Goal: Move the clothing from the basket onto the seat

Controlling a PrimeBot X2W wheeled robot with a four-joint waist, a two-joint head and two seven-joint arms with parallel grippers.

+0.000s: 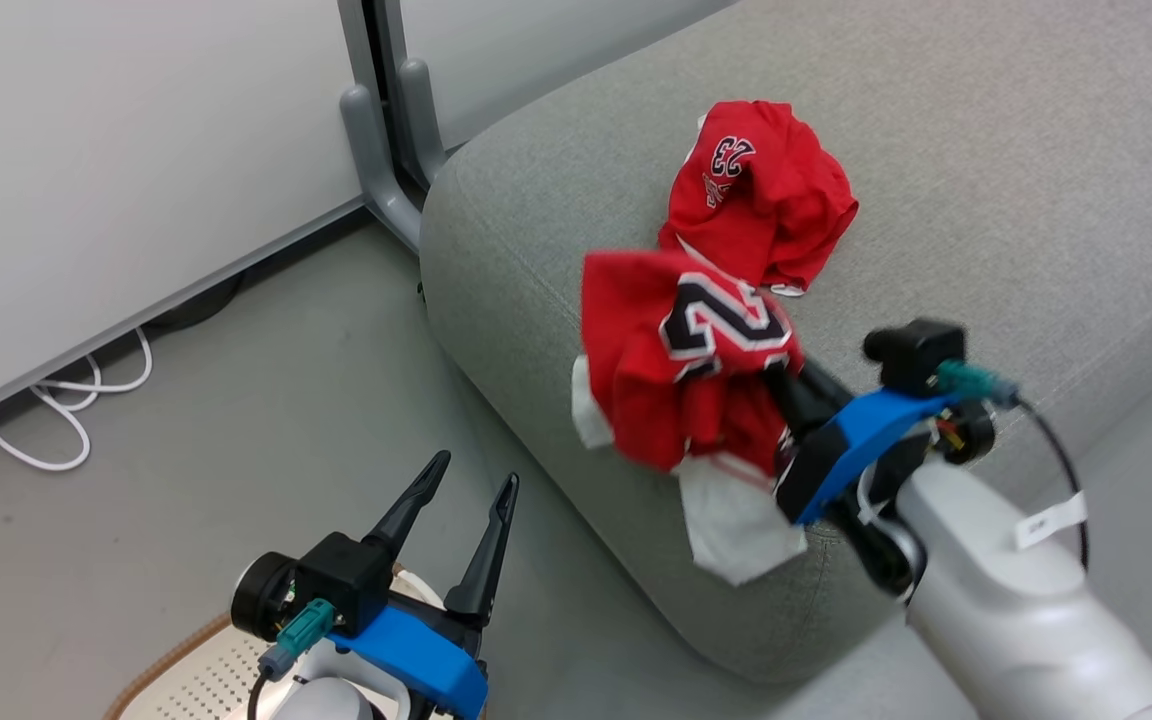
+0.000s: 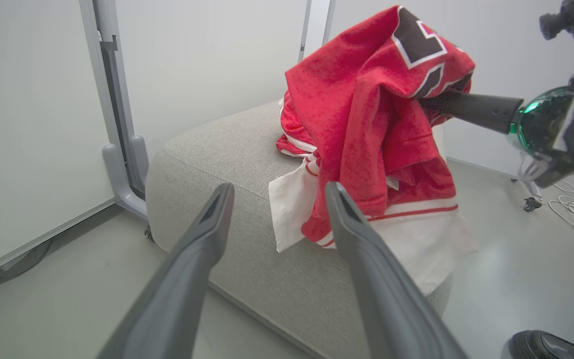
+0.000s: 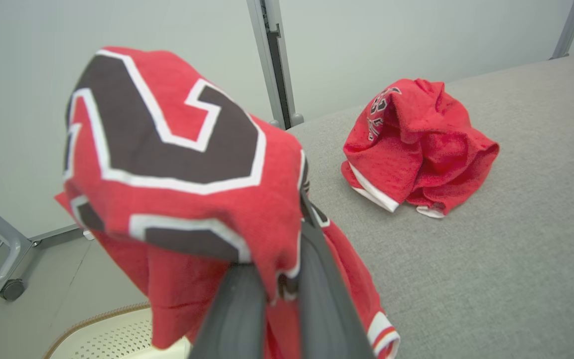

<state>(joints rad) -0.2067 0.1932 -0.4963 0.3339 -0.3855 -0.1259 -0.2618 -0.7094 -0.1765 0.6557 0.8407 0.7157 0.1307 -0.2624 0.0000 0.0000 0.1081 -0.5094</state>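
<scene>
Jersey (image 1: 641,375) hides R jaws' tips; basket (image 1: 186,672) mostly cropped.

Over the smooth, matt dark fingers (image 3: 237,319), the jersey (image 3: 177,199) is thin, matt cloth. Beyond them the seat (image 3: 491,259) is coarse woven fabric; below them the basket (image 3: 117,335) is perforated plastic, woven-look rim.

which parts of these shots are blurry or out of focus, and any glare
Head view: the held jersey and right gripper are slightly smeared, the left gripper crisp. Right wrist view: the held jersey near the lens is soft, the other jersey on the sofa sharper. Left wrist view: the near fingers are soft, and the floor has a pale sheen.
</scene>
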